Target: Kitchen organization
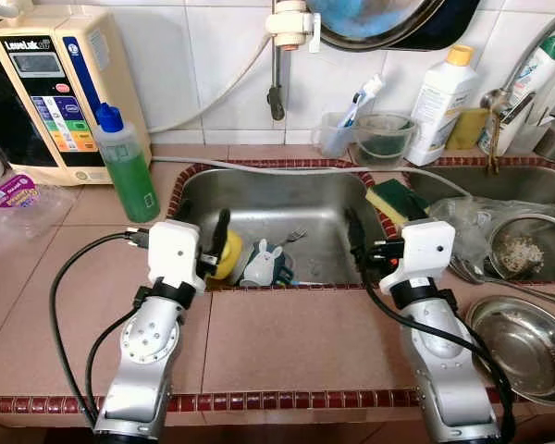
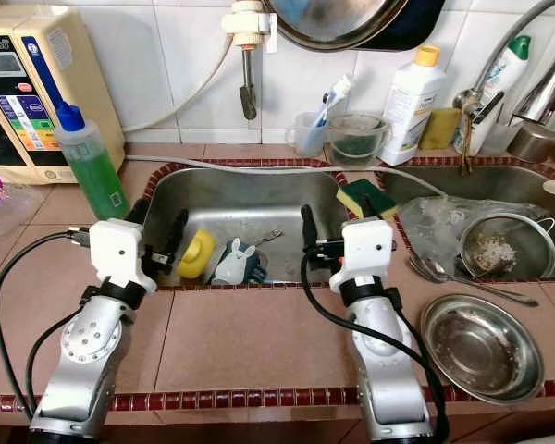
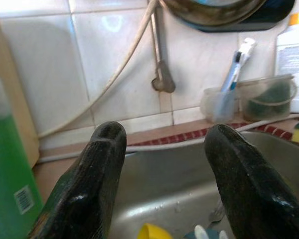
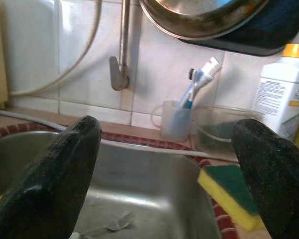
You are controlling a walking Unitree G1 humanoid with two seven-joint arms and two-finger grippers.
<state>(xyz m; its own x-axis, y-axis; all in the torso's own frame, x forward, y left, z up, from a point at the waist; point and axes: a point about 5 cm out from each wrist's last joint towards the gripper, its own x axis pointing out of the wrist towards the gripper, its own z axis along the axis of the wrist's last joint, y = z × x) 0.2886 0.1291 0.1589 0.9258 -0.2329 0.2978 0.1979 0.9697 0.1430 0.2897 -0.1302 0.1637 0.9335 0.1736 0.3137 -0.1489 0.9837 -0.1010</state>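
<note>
Left gripper [image 2: 159, 233] fingers spread, empty, over near-left rim of sink [image 2: 250, 192]; yellow cup [image 2: 197, 254] lies in sink just beside its right finger, not touching as far as can be told. Right gripper [image 4: 164, 164] fingers spread wide, empty, over near-right rim of same sink. Dark teal mug with white rabbit on it lies beside yellow cup at near wall of basin, fork [image 2: 269, 237] just behind it, both between the two grippers.

Counter [image 2: 250, 333] is pinkish tile with dark red edge trim, white tiled wall behind. Sponge [image 2: 364, 197], yellow with green top, sits on divider between the two basins, just beyond right gripper. Second basin to the right holds strainer [image 2: 495, 242] with bits in it and clear plastic bag [image 2: 433, 220]. Spoon [image 2: 444, 273] and steel bowl [image 2: 481, 347] on counter right of right arm. Green soap bottle [image 2: 91, 165] stands at left of sink, near left gripper; water filter unit [image 2: 28, 83] behind it. Cup with toothbrush [image 2: 316, 125], clear bowl [image 2: 354, 137], white bottle [image 2: 413, 92] along back wall. Hose [image 2: 259, 166] runs along back rim
</note>
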